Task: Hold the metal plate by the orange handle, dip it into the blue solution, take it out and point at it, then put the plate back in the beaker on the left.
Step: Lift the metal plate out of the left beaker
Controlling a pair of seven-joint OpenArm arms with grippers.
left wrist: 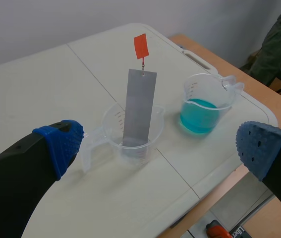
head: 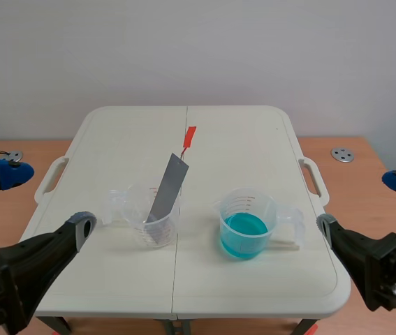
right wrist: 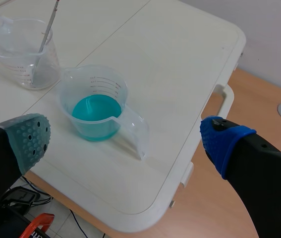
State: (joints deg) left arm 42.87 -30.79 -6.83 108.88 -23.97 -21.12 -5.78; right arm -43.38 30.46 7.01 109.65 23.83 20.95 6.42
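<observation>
A grey metal plate (head: 168, 192) leans upright in a clear empty beaker (head: 149, 218) left of the table's middle, its orange handle (head: 189, 137) sticking up on a thin wire. To the right stands a clear beaker of blue solution (head: 245, 225). My left gripper (head: 44, 199) is open at the table's left edge, apart from both beakers. In the left wrist view the plate (left wrist: 139, 106) and its beaker (left wrist: 130, 141) are ahead of the open left gripper (left wrist: 157, 148). My right gripper (head: 362, 204) is open at the table's right edge. In the right wrist view the blue beaker (right wrist: 94, 106) lies ahead of the right gripper (right wrist: 125, 136).
The white folding table (head: 239, 132) has a seam down its middle and carry handles on both sides. It stands on a wooden surface with a metal disc (head: 342, 155) at the right. Dark green cloth (left wrist: 279, 44) shows beyond the table's far corner.
</observation>
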